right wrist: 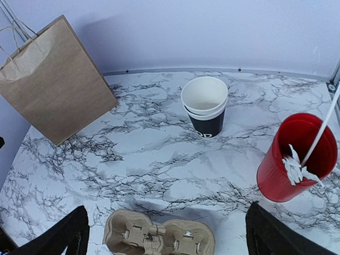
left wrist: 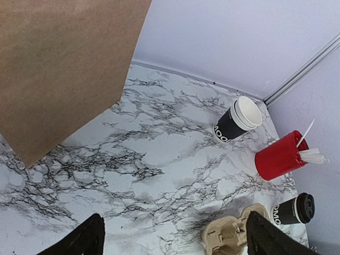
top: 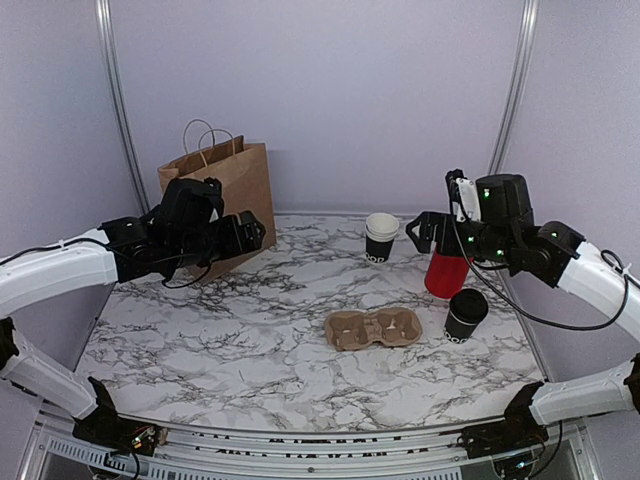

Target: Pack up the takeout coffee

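The takeout coffee [top: 466, 314], a black cup with white lettering and a black lid, stands upright at the right of the marble table; the left wrist view has it at the lower right corner [left wrist: 295, 209]. It is out of the right wrist view. My left gripper [top: 250, 232] hangs open and empty by the front of the brown paper bag [top: 215, 185], far from the coffee. Wide apart, its fingertips [left wrist: 85, 241] frame bare marble. My right gripper [top: 420, 232] is open and empty too, held above the table behind the coffee.
A nested stack of black cups [top: 381, 237] stands at the back centre. A red cup [top: 446, 272] of white sticks sits just behind the coffee. A cardboard cup carrier [top: 373, 327] lies flat left of the coffee. The paper bag [right wrist: 53, 85] stands upright at the back left.
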You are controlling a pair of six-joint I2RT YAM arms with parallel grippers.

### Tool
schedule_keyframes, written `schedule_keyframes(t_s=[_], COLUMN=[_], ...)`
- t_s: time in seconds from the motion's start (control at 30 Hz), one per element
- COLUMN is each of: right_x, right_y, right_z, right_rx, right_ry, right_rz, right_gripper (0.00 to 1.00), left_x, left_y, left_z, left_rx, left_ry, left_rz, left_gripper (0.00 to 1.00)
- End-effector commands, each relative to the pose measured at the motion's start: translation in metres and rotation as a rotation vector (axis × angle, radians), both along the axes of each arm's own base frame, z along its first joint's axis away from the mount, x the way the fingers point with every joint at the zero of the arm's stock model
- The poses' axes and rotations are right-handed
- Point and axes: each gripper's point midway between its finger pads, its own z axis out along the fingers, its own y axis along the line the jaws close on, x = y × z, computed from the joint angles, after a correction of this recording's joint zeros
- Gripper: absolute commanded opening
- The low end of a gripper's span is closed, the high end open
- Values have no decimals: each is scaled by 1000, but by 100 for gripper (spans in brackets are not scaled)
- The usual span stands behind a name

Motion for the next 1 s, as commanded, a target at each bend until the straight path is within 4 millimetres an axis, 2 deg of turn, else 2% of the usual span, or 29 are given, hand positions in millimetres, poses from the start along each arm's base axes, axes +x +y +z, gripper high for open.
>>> schedule_keyframes(t_s=[0.0, 0.27, 0.3, 0.5, 0.7, 0.97], right_x=[4, 7, 7, 6, 4, -1], right_y=[4, 7, 7, 7, 6, 2], right_z=[11, 12, 12, 9, 11, 11], right_rx=[3, 1, 1, 0, 3, 9], right_ry=[-46, -54, -54, -48, -52, -52], right_rz=[8, 16, 16, 21, 20, 14], right_gripper=[100, 100, 100, 100, 100, 100], left_x=[4, 16, 23, 38, 56, 77], left_y=[27, 68, 81, 115, 138, 174], left_z=[28, 64, 68, 88, 91, 82], left_rx=[41, 35, 44, 74, 43, 29], left_ry=[-47, -103, -109, -128, -92, -37], left_rz=[38, 101, 130, 183, 196, 238], left_gripper=[94, 97, 97, 98, 99, 99])
